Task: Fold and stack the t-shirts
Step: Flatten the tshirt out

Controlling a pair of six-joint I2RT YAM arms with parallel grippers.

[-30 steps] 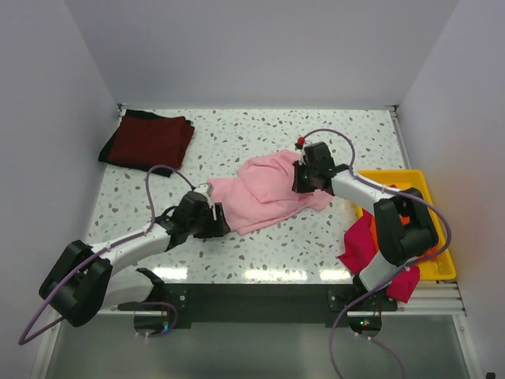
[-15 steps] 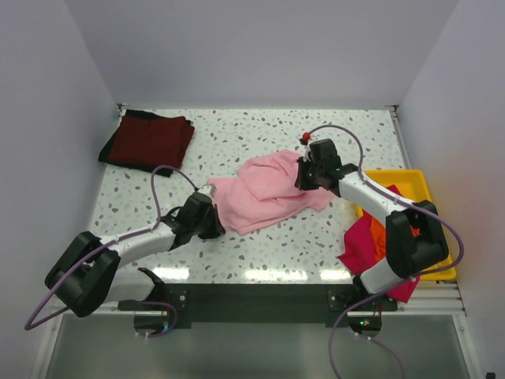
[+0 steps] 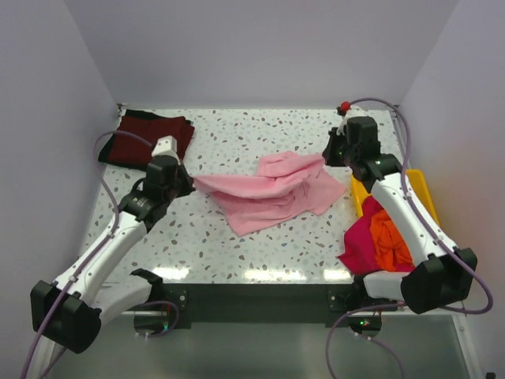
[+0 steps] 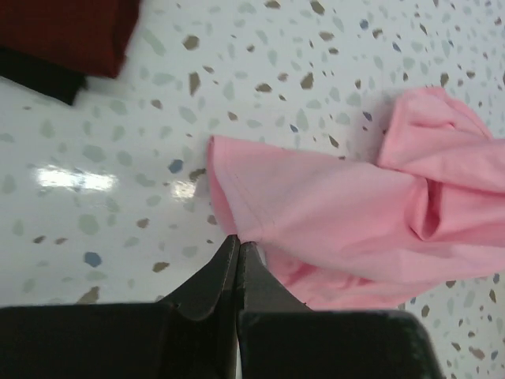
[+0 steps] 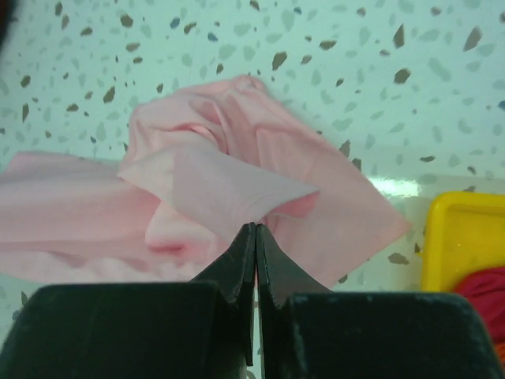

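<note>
The pale pink t-shirt (image 3: 268, 193) hangs stretched and bunched between both grippers over the middle of the table. My left gripper (image 3: 188, 183) is shut on its left hem corner; in the left wrist view the closed fingertips (image 4: 238, 239) pinch the pink t-shirt's edge (image 4: 331, 205). My right gripper (image 3: 331, 152) is shut on a fold at the shirt's right end, and the right wrist view has the tips (image 5: 255, 227) clamped on the pink cloth (image 5: 221, 181). A folded dark maroon t-shirt (image 3: 150, 138) lies on a black one (image 3: 110, 154) at the back left.
A yellow tray (image 3: 418, 185) sits at the right edge, with a magenta t-shirt (image 3: 361, 245) and an orange t-shirt (image 3: 390, 241) spilling over its near side. White walls close in the table on three sides.
The left gripper has closed on the pink shirt's hem. Both arms have swung outward and toward the back, pulling the shirt wider and partly off the table.
</note>
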